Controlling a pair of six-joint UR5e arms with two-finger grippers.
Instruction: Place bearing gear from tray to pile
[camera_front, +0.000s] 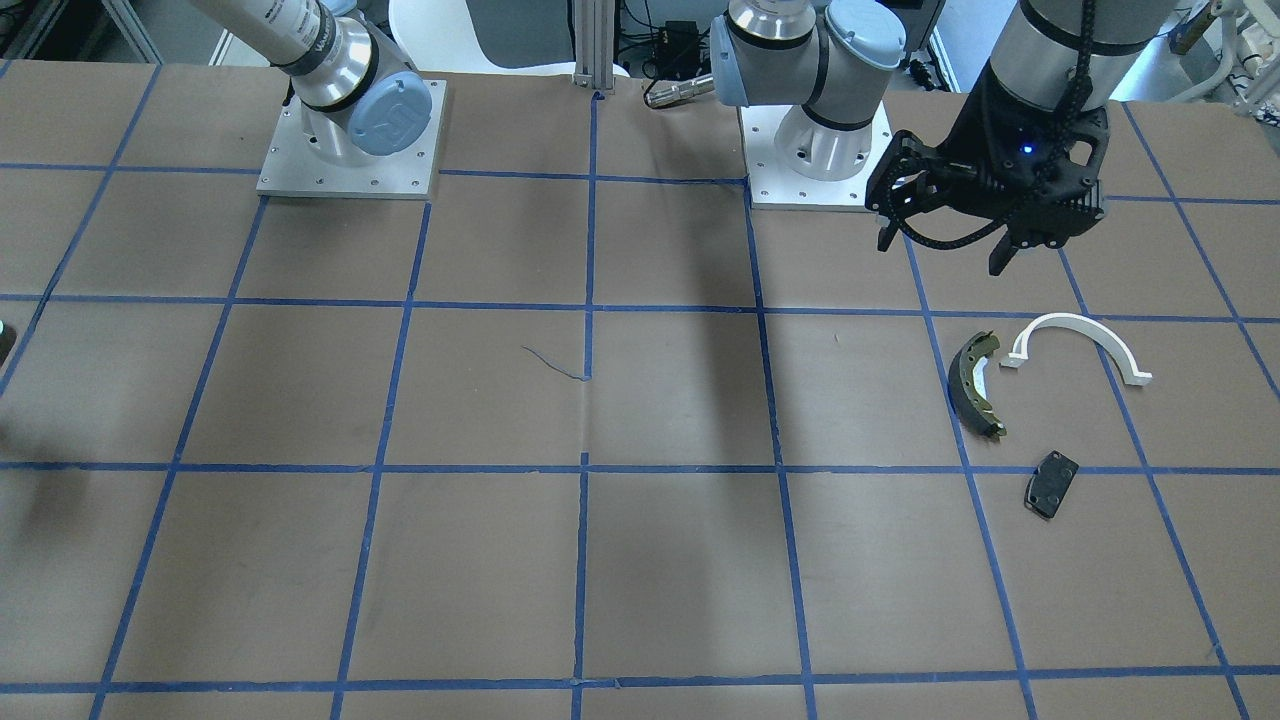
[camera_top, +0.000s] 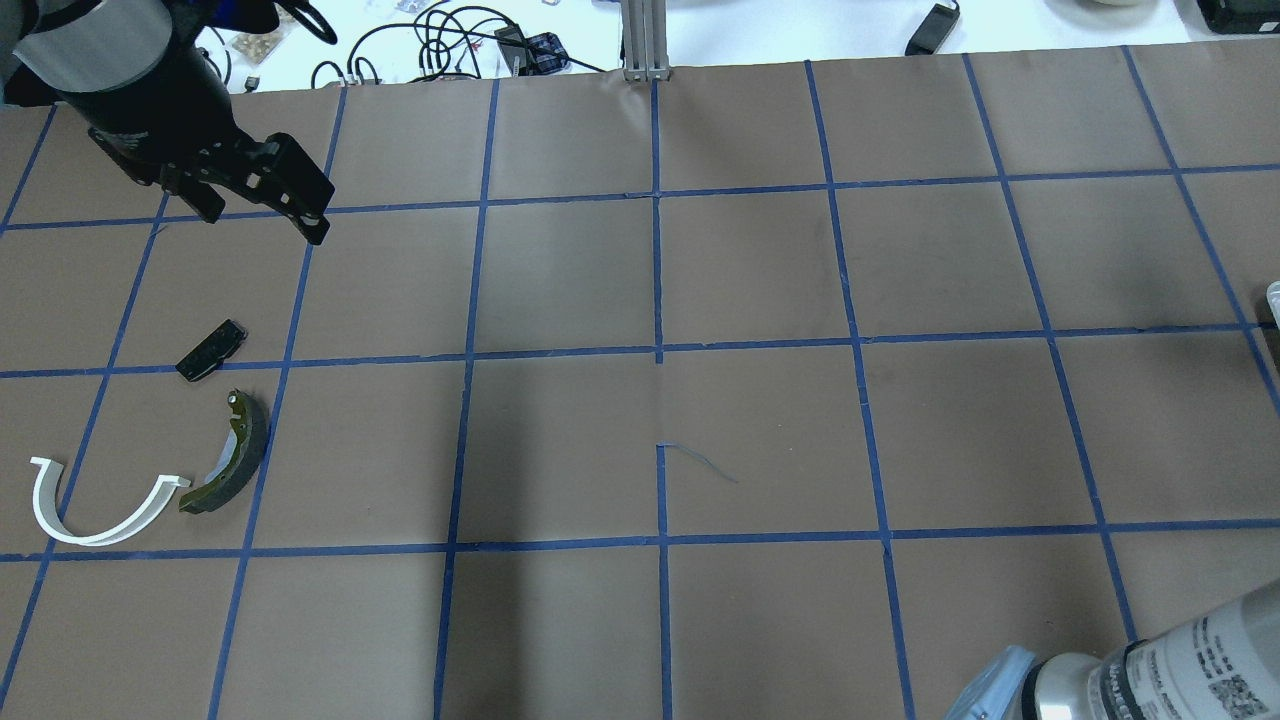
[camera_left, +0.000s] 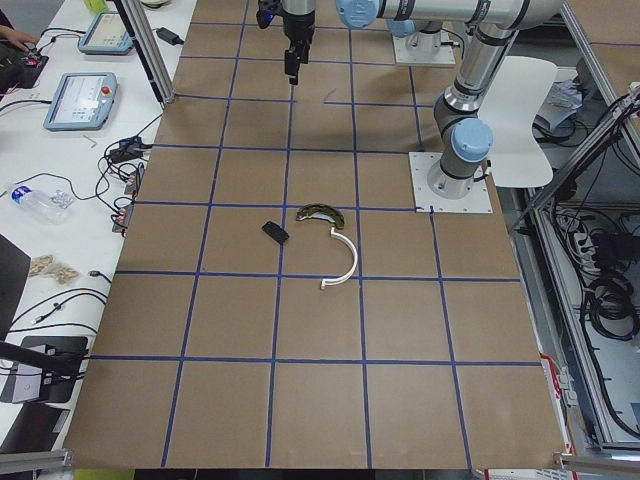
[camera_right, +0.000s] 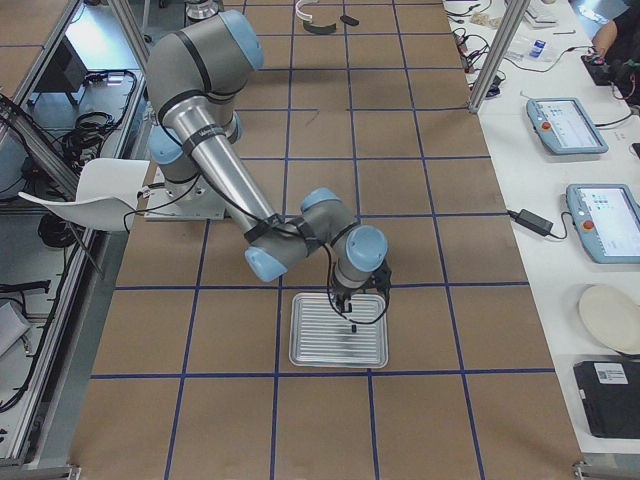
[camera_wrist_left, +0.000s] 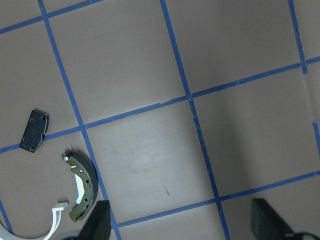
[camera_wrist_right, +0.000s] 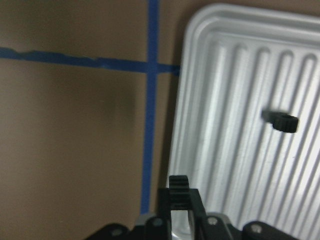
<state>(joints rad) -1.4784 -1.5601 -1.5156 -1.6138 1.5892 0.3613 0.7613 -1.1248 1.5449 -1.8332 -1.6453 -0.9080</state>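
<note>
A: What shows from across the desk (camera_front: 650, 560)?
B: The left gripper (camera_front: 942, 255) hangs above the surface with its fingers spread wide and nothing between them. In front of it lies the pile (camera_front: 975, 400): an olive brake shoe (camera_front: 966, 385), a white arc (camera_front: 1070, 322) just beside it, and a dark pad plate (camera_front: 1050, 483) a little apart.
A: And overhead?
B: The same three parts lie near the left edge, one end of the shoe almost touching one end of the arc. The gripper is clear of them, with its fingers parted.
A: The left-end camera?
B: The pile sits mid-desk, and the left arm's gripper is well apart from it, farther along.
A: The right-end camera?
B: The right gripper (camera_right: 351, 315) hangs just over a ribbed metal tray (camera_right: 310, 350). The pile is at the desk's far end.
A: The left wrist?
B: Two fingertips (camera_wrist_left: 95, 222) stand wide apart at the bottom, with the shoe, arc and plate at lower left.
A: The right wrist?
B: The fingers are drawn together into one ridged dark tip, and I cannot tell whether they pinch anything. The bearing gear (camera_wrist_right: 282, 121), small, dark and blurred, lies on the tray's ribs, apart from that tip.
</note>
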